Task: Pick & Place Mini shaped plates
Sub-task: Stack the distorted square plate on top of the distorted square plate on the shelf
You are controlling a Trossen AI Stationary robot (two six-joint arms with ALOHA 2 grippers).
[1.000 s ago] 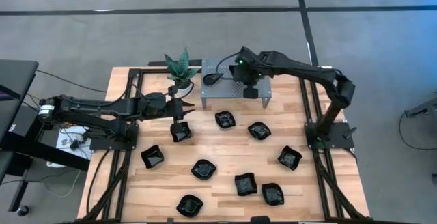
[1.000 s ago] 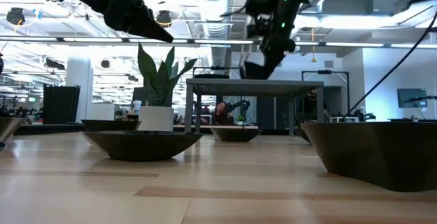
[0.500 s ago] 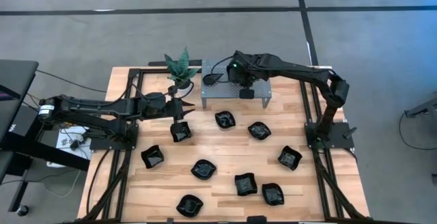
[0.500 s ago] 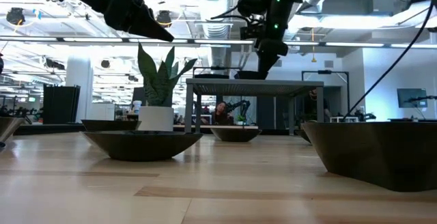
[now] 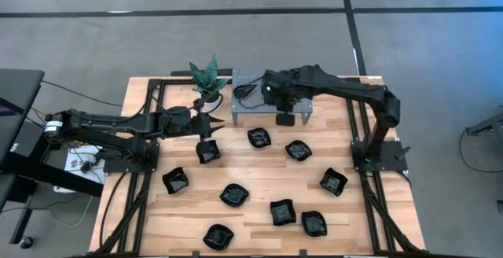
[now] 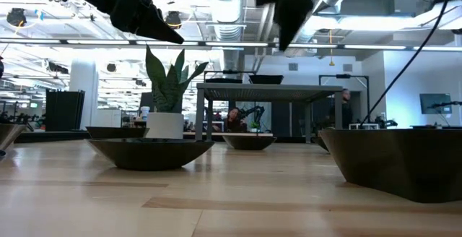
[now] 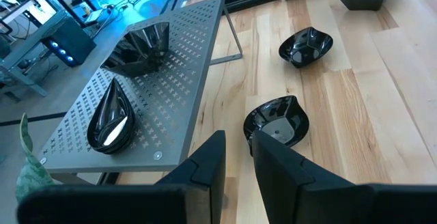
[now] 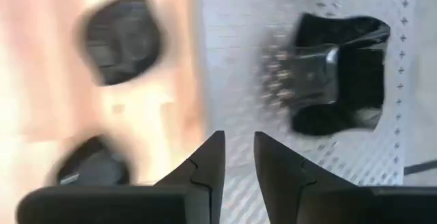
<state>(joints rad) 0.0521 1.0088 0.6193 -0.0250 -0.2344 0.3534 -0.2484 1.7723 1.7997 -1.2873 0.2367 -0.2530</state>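
Hovering my right gripper (image 8: 236, 157), fingers slightly parted and empty, over the grey rack (image 5: 250, 81) where a square plate (image 8: 339, 72) now sits, I judge this placement done and must next pick another plate (image 5: 258, 138) from the table.

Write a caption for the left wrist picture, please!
Two black mini plates sit on the grey rack; more plates wait on the wooden table.

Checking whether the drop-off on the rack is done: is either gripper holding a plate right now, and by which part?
Neither holds anything. The right gripper hangs empty over the grey rack, a square plate lying free there. The left gripper is empty too.
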